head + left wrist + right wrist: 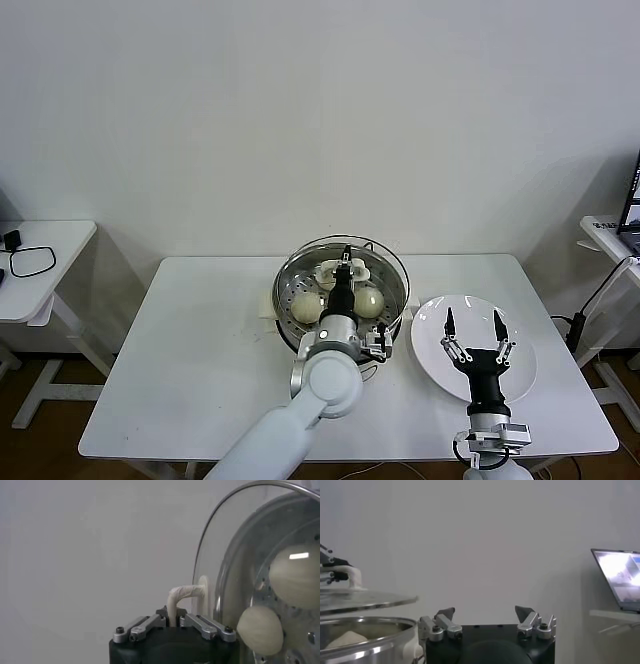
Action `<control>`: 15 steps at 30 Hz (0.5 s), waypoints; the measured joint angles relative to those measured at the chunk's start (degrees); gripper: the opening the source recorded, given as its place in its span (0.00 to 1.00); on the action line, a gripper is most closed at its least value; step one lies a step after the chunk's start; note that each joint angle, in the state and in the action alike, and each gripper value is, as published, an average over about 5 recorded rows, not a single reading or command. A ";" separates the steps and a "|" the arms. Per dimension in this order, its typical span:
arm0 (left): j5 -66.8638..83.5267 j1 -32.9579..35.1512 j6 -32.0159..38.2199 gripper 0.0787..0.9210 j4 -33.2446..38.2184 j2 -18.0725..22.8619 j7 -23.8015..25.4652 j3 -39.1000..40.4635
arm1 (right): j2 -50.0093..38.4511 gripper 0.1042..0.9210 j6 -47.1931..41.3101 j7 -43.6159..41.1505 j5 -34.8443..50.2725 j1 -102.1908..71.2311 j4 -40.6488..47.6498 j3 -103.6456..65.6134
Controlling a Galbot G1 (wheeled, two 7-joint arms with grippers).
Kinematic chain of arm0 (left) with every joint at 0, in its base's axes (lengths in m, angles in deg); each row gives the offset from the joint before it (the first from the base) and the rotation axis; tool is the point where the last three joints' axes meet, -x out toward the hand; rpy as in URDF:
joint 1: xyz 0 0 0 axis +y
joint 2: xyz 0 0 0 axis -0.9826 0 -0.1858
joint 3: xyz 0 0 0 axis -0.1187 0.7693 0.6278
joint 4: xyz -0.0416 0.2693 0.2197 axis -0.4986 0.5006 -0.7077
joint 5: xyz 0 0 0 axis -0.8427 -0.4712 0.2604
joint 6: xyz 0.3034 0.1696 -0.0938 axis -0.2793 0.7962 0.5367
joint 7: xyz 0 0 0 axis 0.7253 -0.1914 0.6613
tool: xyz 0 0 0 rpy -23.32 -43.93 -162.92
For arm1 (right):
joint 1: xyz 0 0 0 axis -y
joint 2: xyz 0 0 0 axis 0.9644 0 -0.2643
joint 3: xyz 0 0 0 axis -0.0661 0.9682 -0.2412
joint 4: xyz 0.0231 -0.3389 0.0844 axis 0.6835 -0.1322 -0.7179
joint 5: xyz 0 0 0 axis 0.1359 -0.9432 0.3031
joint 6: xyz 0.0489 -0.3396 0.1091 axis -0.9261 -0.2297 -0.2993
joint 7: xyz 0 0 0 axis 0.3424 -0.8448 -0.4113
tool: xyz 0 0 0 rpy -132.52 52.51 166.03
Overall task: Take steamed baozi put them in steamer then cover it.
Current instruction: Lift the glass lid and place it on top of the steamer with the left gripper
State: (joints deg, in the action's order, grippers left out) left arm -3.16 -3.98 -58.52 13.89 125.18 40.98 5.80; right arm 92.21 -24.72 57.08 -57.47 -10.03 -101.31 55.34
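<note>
Counter (pixel 200 350): white, carrying the steamer near its middle and the plate toward the robot's right.

Steamer (pixel 395 290): shiny steel pot on a cream base, sitting at the far centre of the counter. Buns (pixel 306 307) are lying inside on the perforated floor; at least two show clearly in the head view, with more pale shapes behind, count uncertain. Loading is looking finished.

Plate (pixel 520 345): white, bare of buns, which fits that reading.

Lid (pixel 220 555): glass with a metal rim, hovering just over the pot, rim not yet seated by the look of the right wrist view. Covering is the step under way and the only one left: lower it, let go.

Left hand (pixel 345 268): reaching over the pot, fingers pressed together, pinching the lid's cream handle (pixel 184 594).

Right hand (pixel 473 335): waiting above the plate, fingers spread, holding nothing.
</note>
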 measured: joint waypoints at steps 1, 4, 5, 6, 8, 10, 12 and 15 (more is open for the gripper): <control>-0.11 0.04 0.02 0.14 -0.14 0.11 -0.07 -0.02 | 0.02 0.88 0.00 -0.01 -0.02 0.00 -0.01 0.05; -0.42 0.20 0.12 0.14 -0.57 0.30 -0.22 -0.12 | 0.05 0.88 0.01 -0.05 -0.11 -0.03 -0.02 0.16; -0.52 0.25 0.17 0.14 -0.73 0.33 -0.26 -0.15 | 0.04 0.88 0.02 -0.06 -0.13 -0.04 -0.01 0.17; -0.62 0.31 0.23 0.14 -0.87 0.34 -0.30 -0.19 | 0.02 0.88 0.03 -0.07 -0.14 -0.06 0.00 0.17; -0.77 0.43 0.34 0.14 -1.14 0.35 -0.42 -0.27 | -0.04 0.88 0.04 -0.08 -0.14 -0.06 0.01 0.13; -0.88 0.57 0.44 0.14 -1.37 0.41 -0.58 -0.36 | -0.10 0.88 0.04 -0.08 -0.14 -0.04 -0.01 0.10; -0.96 0.66 0.52 0.14 -1.63 0.54 -0.73 -0.47 | -0.14 0.88 0.04 -0.09 -0.13 -0.01 -0.02 0.12; -1.07 0.66 0.63 0.14 -2.09 0.83 -0.90 -0.65 | -0.14 0.88 0.04 -0.10 -0.13 0.04 0.06 0.22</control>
State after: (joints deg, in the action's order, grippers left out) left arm -4.23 -3.32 -57.90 11.80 126.01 40.08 5.15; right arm 92.07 -24.68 56.98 -57.61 -9.98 -101.25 55.56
